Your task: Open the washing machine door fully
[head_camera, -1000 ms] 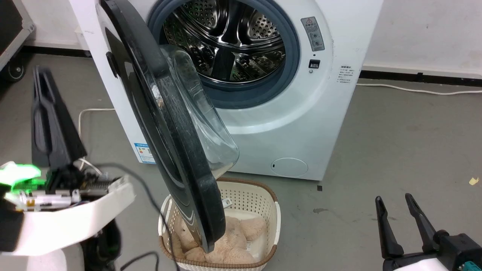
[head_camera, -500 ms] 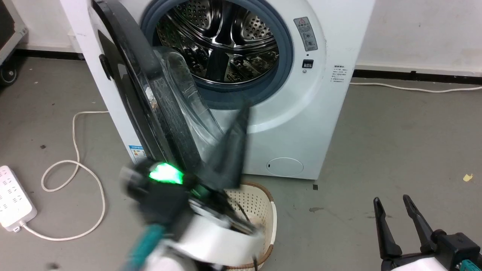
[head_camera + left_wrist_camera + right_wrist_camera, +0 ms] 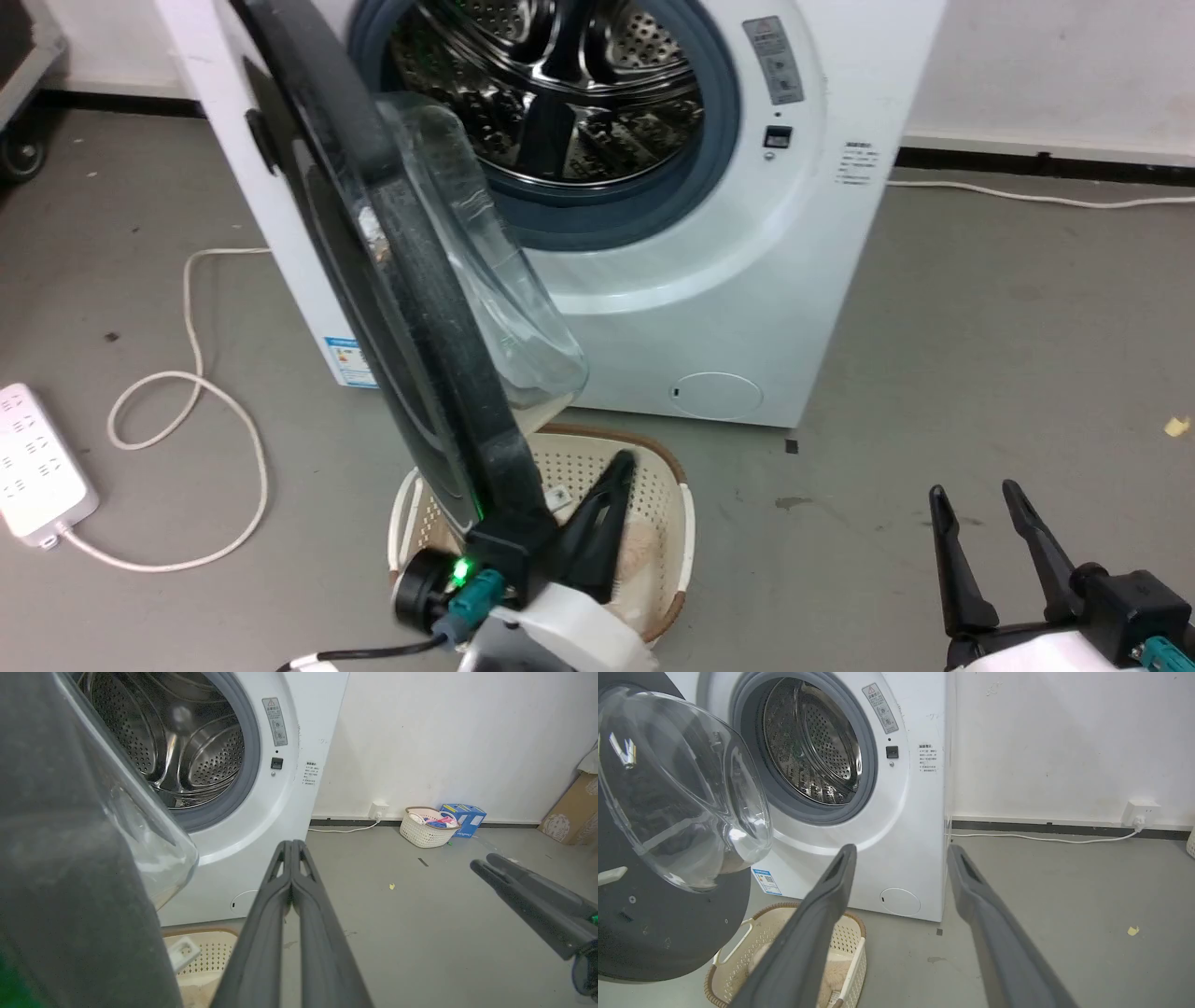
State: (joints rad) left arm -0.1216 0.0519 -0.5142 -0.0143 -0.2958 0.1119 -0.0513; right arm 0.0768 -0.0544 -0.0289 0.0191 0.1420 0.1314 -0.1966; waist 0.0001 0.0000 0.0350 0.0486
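Scanning from the left: a white power strip [image 3: 37, 457] lies on the floor, then comes the washing machine door [image 3: 415, 299], standing out edge-on from the machine, roughly square to its front, with the steel drum [image 3: 579, 84] laid bare behind it. Partly there, I'd say, with a good arc of swing left before it's fully open. Down at the door's lower rim, on the glass-bowl side, sits the left gripper [image 3: 621, 462], fingers pressed together on nothing, above the basket [image 3: 688, 532]. Touching the rim or just beside it? Can't tell. Far right, the right gripper [image 3: 976, 495] idles, fingers spread, well apart from the door.
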